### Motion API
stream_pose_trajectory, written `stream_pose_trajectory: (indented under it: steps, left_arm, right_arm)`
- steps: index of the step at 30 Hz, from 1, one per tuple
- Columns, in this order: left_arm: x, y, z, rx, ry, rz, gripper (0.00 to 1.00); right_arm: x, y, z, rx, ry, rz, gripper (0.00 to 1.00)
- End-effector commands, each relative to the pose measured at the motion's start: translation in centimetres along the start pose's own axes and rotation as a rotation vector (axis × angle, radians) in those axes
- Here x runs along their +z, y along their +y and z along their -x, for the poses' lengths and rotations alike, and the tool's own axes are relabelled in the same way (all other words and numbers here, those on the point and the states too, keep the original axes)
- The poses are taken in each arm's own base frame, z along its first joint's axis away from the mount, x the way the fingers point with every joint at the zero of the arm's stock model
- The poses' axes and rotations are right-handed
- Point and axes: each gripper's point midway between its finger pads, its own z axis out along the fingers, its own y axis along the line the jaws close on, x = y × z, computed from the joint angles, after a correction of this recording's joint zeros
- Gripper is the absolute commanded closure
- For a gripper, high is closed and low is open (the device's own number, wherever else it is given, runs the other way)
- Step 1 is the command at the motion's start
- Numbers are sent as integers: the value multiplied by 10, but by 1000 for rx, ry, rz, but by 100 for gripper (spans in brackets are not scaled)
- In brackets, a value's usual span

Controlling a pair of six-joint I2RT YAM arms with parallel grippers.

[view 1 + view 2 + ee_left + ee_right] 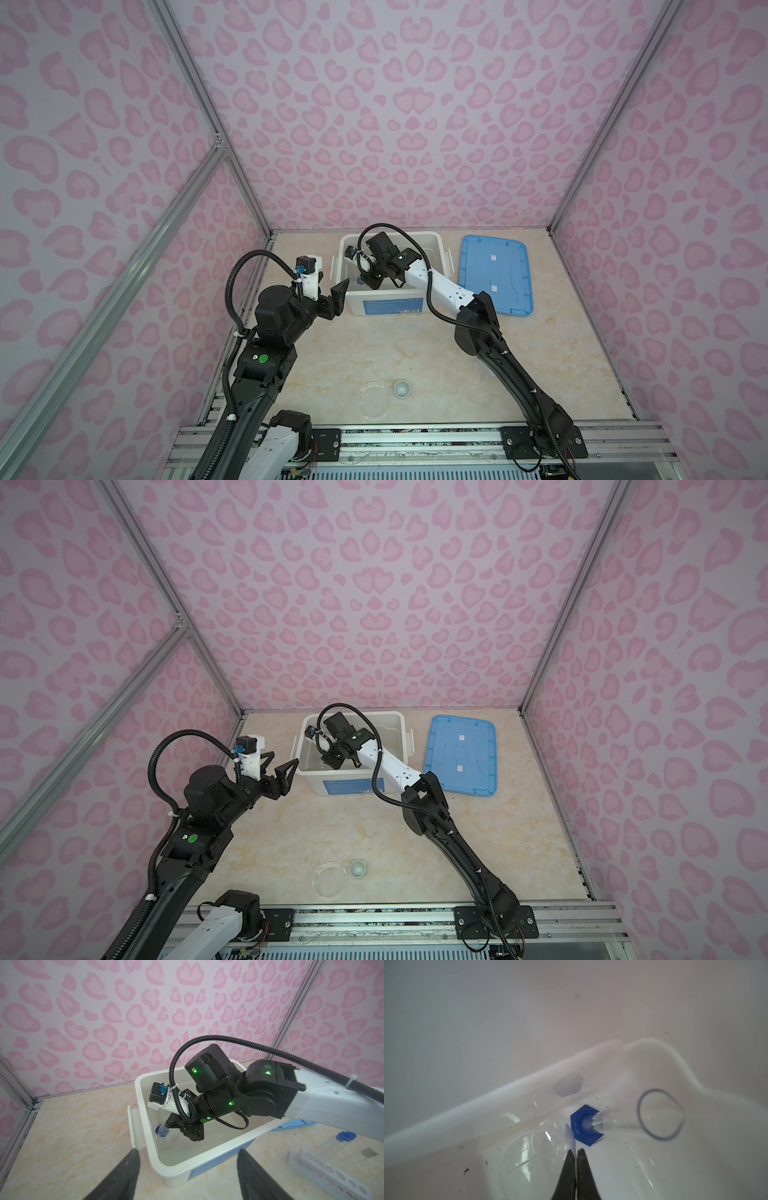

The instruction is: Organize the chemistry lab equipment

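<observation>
My right gripper reaches down into the white bin and is shut on the thin wall of a clear round vessel. Just beyond it the small blue-based cylinder stands upright on the bin floor. My left gripper hangs open and empty over the table by the bin's near left corner. A clear round dish and a small clear cup stand near the front edge. The white rack, with capped test tubes standing in it, shows in the left wrist view.
The blue lid lies flat on the table to the right of the bin. Pink patterned walls with metal posts close in the back and both sides. The right arm stretches across the table from the front rail to the bin.
</observation>
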Motion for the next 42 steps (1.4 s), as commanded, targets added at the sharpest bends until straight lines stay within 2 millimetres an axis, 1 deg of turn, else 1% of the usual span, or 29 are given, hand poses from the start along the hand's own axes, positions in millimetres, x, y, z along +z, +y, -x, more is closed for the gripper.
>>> stream_pose_trajectory:
  steps: [1,16,32,36,40,42]
  left_arm:
    - [1,-1,5,7,-20,-10,24]
    - [2,0,5,6,-19,-11,24]
    - [2,1,4,4,-18,-7,23]
    - [2,1,4,4,-19,-6,22]
    - [2,1,5,4,-21,-5,21]
    - [1,0,7,5,-27,-7,20]
  right_arm:
    - [11,3,-7,-9,6,10,98]
    - [19,1,-18,0,23,9,98]
    - [25,-1,-26,11,34,6,95]
    - [22,-1,-22,14,26,10,93]
    - [9,-3,-6,14,-4,11,89]
    - [0,-5,3,17,-24,12,85]
